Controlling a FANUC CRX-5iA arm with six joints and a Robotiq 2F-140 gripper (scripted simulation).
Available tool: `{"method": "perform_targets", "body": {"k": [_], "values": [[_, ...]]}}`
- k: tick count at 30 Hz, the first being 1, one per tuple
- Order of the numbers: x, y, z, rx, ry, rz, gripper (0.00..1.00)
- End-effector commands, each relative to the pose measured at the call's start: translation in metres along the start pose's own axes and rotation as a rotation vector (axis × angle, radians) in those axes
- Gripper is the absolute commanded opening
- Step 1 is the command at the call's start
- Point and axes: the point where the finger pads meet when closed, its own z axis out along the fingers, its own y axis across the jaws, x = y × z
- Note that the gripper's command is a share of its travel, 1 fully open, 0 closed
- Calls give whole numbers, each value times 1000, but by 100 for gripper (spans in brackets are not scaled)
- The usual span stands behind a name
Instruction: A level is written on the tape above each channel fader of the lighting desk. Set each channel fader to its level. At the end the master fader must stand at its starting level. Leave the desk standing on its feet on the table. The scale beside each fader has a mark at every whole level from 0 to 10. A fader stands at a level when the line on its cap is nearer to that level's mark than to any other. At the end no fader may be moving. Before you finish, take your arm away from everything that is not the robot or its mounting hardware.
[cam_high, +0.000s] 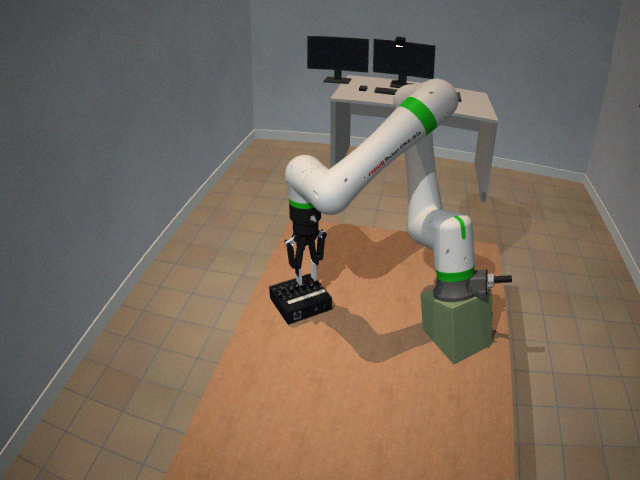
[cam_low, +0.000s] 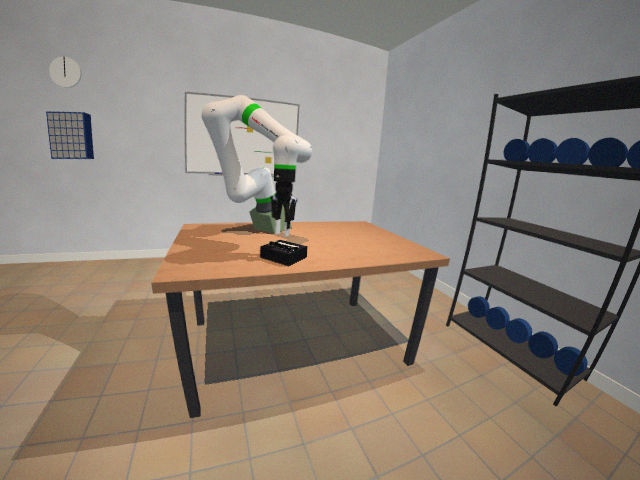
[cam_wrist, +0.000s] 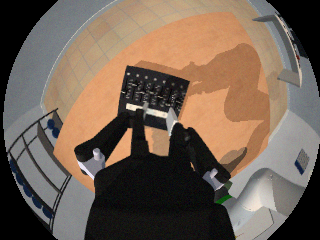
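Right now your lighting desk (cam_high: 303, 305) sits on the wooden table (cam_low: 361, 248), flat on its underside as far as you can tell, near the edge of the top across from the arm's green pedestal (cam_high: 467, 341); it is a small black box with a row of fader slots across its upper face, a pale tape strip (cam_high: 305, 296) running across it, and a small socket on the side facing the top camera; the written levels and the lines on the caps are too small to read in any view, so you cannot judge which channels are set.

Directly over it hangs the gripper (cam_high: 305, 281), pointing straight down with its fingers parted a modest way and nothing between them; in the wrist view the two pale fingertips straddle the near edge of the fader bank, low over the desk; whether they touch it you cannot tell.

For the step in hand, which looks like letting go of one cap and lining up for another, lift clear before you travel sideways, so neither finger drags a neighbouring cap or the master; come down square to the slot, push along the slot only, and keep the force light so the desk neither slides nor tips off its feet; stop short and creep to the mark.
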Motion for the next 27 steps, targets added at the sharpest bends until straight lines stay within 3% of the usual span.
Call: {"method": "perform_targets", "body": {"k": [1,17,27], "values": [[0,0,-3,0,0,0,100],[0,0,-54,0,0,0,100],[0,0,-64,0,0,0,100]]}}
